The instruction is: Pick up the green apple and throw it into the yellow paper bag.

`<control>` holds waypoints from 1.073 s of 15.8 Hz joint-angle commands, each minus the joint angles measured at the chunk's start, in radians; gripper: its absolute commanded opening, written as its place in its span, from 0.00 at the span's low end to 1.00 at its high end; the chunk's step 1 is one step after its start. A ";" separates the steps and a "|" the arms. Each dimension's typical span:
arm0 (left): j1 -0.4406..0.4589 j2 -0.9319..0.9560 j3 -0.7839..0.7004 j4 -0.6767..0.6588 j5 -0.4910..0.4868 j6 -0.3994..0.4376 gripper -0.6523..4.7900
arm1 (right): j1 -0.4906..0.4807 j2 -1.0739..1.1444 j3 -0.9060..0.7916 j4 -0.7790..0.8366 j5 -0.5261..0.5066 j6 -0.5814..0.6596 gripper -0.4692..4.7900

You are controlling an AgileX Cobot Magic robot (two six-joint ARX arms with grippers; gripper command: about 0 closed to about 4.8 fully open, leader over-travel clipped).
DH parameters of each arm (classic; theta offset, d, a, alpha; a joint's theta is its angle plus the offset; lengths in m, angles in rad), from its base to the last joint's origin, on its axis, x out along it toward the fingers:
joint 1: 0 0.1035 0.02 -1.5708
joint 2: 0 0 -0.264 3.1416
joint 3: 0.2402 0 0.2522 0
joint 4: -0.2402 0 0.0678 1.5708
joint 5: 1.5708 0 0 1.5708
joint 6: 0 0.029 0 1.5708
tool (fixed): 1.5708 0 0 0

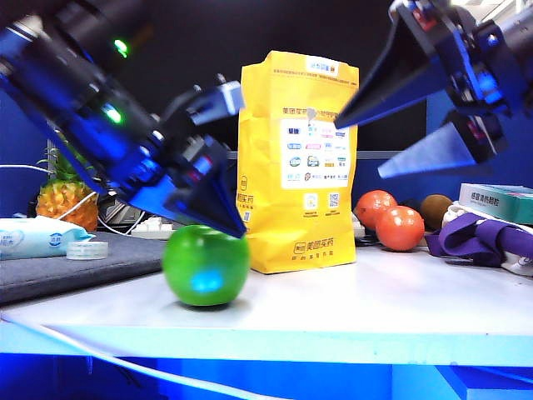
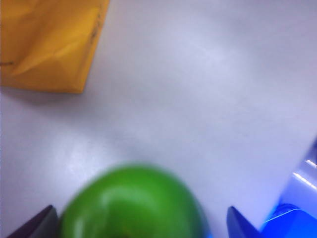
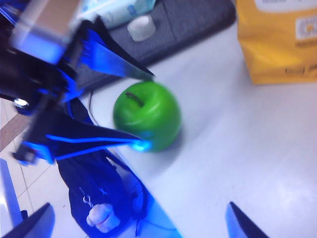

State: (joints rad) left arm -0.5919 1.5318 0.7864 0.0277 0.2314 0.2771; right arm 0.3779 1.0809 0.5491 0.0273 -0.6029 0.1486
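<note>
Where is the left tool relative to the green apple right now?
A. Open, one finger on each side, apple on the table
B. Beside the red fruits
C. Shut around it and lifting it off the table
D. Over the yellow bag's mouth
A: the left tool is open, with a finger on each side of the green apple, which sits on the white table.

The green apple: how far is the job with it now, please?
Done: nothing final; the green apple rests on the white table, beside the yellow paper bag. In hand: the left tool is open, one finger on each side of the apple, not closed on it. The right tool hangs open in the air in front of the bag's upper part. Left: close, lift, throw the apple into the bag.
</note>
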 commanded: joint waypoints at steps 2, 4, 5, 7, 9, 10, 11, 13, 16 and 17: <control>-0.008 0.069 0.043 -0.062 -0.012 -0.003 1.00 | 0.000 -0.002 0.003 0.025 -0.006 -0.003 1.00; -0.007 0.079 0.066 -0.104 -0.033 0.005 1.00 | 0.000 -0.002 0.003 0.035 -0.001 -0.005 1.00; -0.007 0.079 0.079 -0.129 -0.058 0.024 0.96 | 0.000 -0.002 0.003 0.038 -0.001 -0.015 1.00; -0.007 0.079 0.099 -0.168 -0.087 0.053 0.64 | 0.000 -0.002 0.003 0.038 0.003 -0.023 1.00; -0.007 0.078 0.113 -0.177 -0.100 0.090 0.49 | 0.000 -0.002 0.003 0.038 0.026 -0.042 1.00; -0.007 0.077 0.123 -0.186 -0.100 0.091 0.46 | 0.000 -0.001 0.003 0.039 0.026 -0.047 1.00; -0.007 0.077 0.137 -0.201 -0.100 0.095 0.42 | 0.000 -0.001 0.003 0.042 0.028 -0.048 1.00; -0.007 0.072 0.223 -0.267 -0.101 0.116 0.40 | 0.000 -0.002 0.004 0.062 0.028 -0.048 1.00; -0.007 0.039 0.443 -0.422 -0.105 0.116 0.40 | 0.000 -0.002 0.004 0.071 0.027 -0.048 1.00; -0.007 0.022 0.513 -0.464 -0.114 0.116 0.40 | -0.001 -0.002 0.004 0.071 0.027 -0.048 1.00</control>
State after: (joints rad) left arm -0.5983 1.5791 1.2476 -0.4057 0.1257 0.3893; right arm 0.3775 1.0813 0.5488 0.0807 -0.5755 0.1055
